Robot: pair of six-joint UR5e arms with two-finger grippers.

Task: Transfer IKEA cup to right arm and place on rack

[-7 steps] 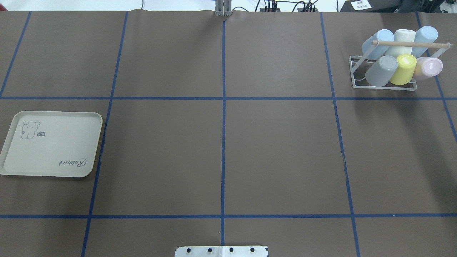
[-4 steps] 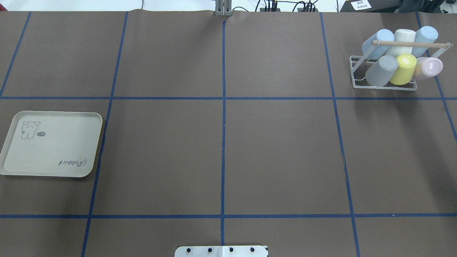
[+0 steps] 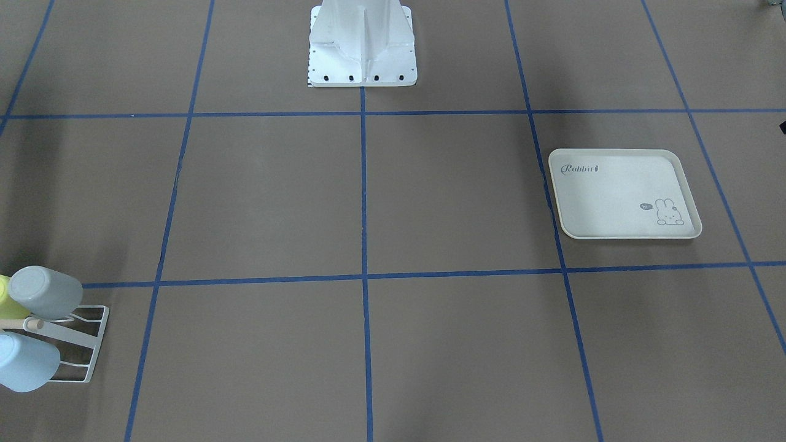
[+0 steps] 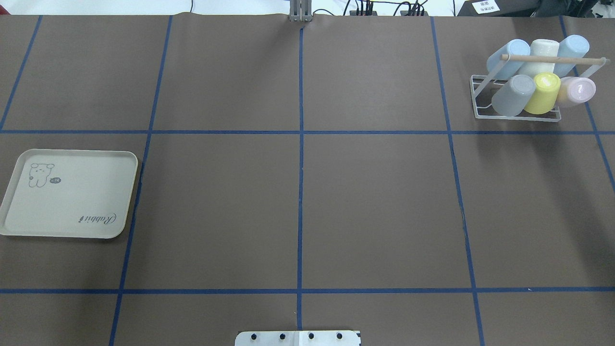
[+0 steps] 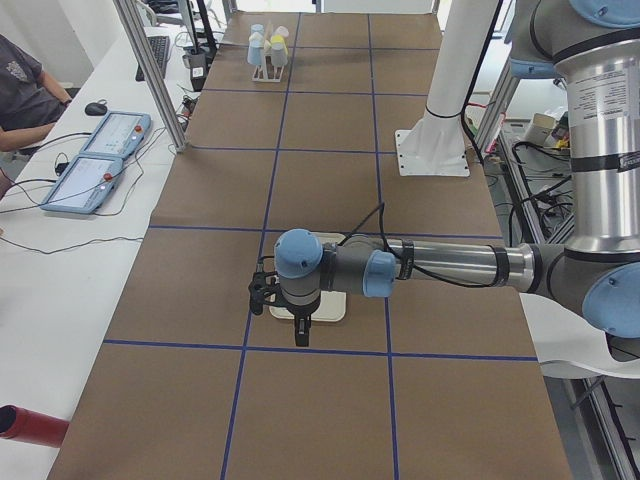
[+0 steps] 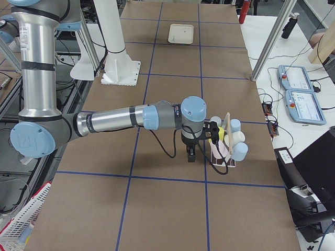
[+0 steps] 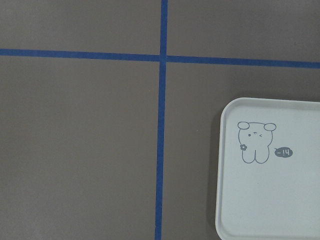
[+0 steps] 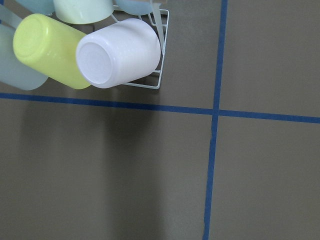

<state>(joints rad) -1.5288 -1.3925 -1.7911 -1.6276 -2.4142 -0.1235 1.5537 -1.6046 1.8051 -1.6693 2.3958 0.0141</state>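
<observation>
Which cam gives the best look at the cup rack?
Overhead exterior: the whole rack is in frame, unblocked, all six cups countable. Front-facing crops it at the edge; exterior left shows it tiny and far; exterior right has the right arm partly in front; right wrist catches one corner; left wrist, nothing.

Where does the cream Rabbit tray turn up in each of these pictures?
Front-facing: tray right of middle.
Overhead: tray at left edge.
Exterior left: tray at centre, partly behind left arm.
Exterior right: tray at top, far end.
Left wrist: tray at lower right.
Right wrist: absent.
Shared landmark: blue tape grid.
</observation>
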